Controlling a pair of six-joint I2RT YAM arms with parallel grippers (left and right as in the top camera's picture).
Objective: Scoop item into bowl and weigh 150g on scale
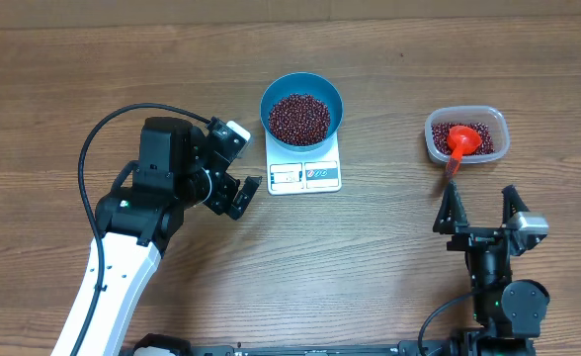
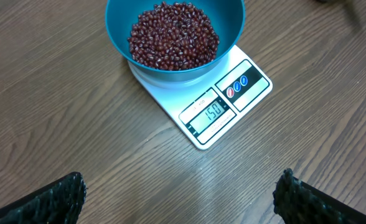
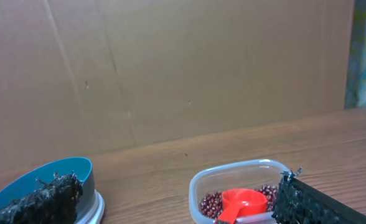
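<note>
The teal bowl (image 1: 332, 97) stands on the white scale (image 1: 304, 175), filled with dark red beans (image 1: 299, 117). In the left wrist view the bowl (image 2: 233, 25) with its beans (image 2: 173, 34) sits at the top, and the scale (image 2: 233, 93) display reads 150. My left gripper (image 1: 251, 163) hovers just left of the scale, open and empty, its fingers (image 2: 52, 202) wide apart over bare wood. My right gripper (image 1: 482, 203) is open and empty, near the front of the table, below the tub. The bowl (image 3: 40, 177) shows at the right wrist view's lower left.
A clear plastic tub (image 1: 499, 129) at the right holds more beans (image 1: 473, 131) and the orange-red scoop (image 1: 461, 143), its handle pointing toward my right gripper. In the right wrist view the tub (image 3: 233, 171) and scoop (image 3: 242, 202) lie just ahead, before a brown cardboard wall (image 3: 170, 68).
</note>
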